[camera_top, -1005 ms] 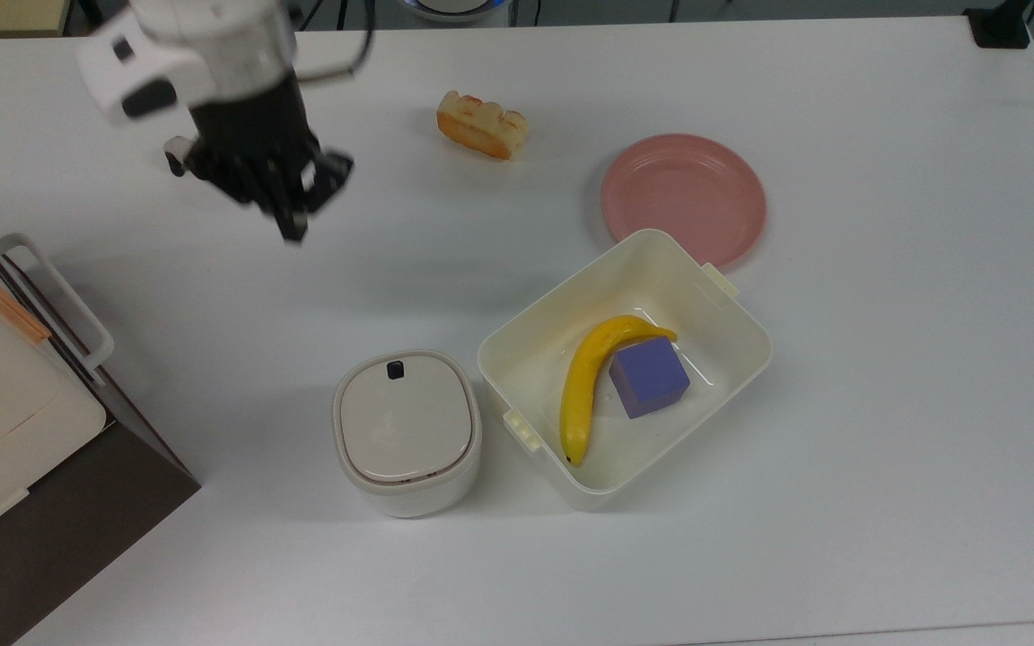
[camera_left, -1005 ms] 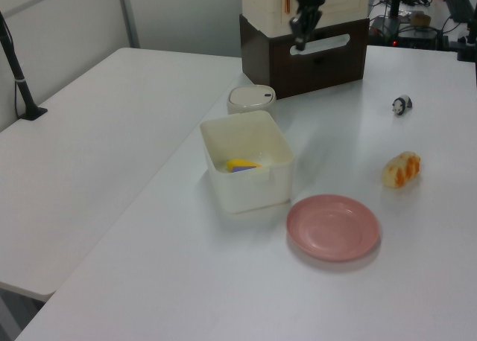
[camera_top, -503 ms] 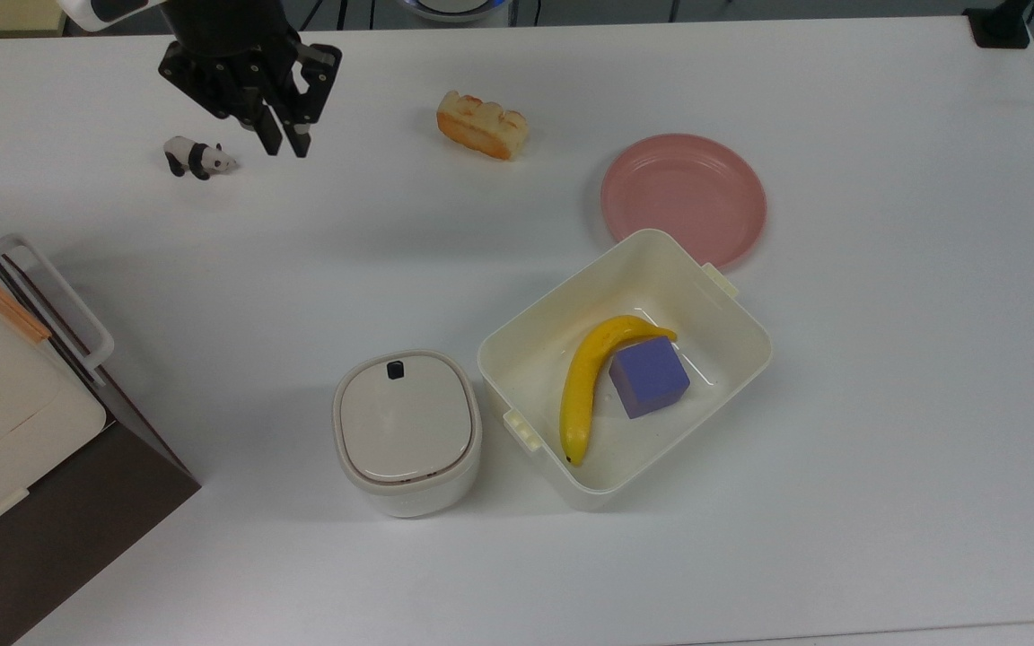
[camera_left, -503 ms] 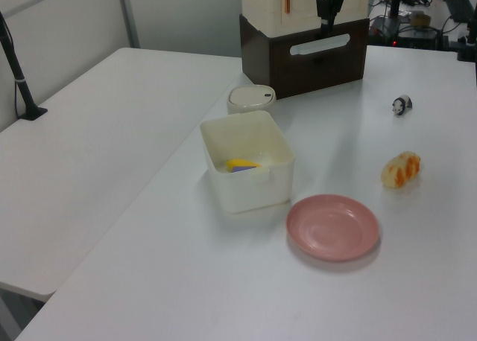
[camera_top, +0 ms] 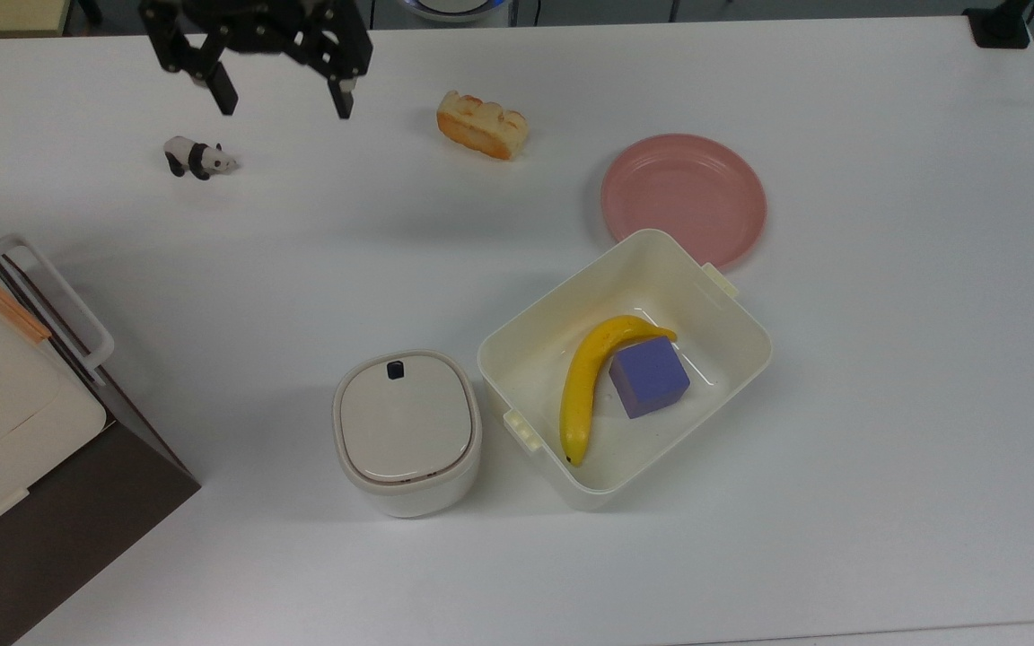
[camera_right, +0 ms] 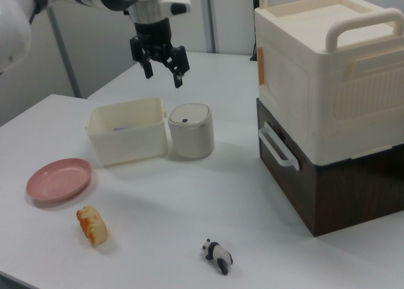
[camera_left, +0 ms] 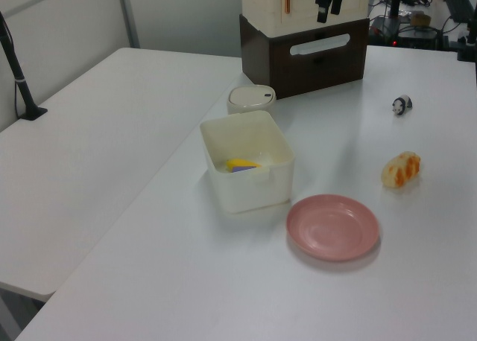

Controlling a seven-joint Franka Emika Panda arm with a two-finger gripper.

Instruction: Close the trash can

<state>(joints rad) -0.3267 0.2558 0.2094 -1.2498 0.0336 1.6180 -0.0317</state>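
Retreating gripper point(camera_top: 282, 100) is climbing away toward the top view's upper left, fingers spread and carrying nothing | trash can point(camera_top: 407, 432) is sitting upright beside the tub point(camera_top: 732, 309) | closure is judged complete, explaining the arm's clearance.

Smooth matt plastic trash can point(camera_top: 407, 432) and cream tub point(camera_top: 625, 368); glossy pink plate point(camera_top: 684, 197); smooth white table point(camera_top: 885, 359); dark wood-look cabinet point(camera_right: 341, 182).
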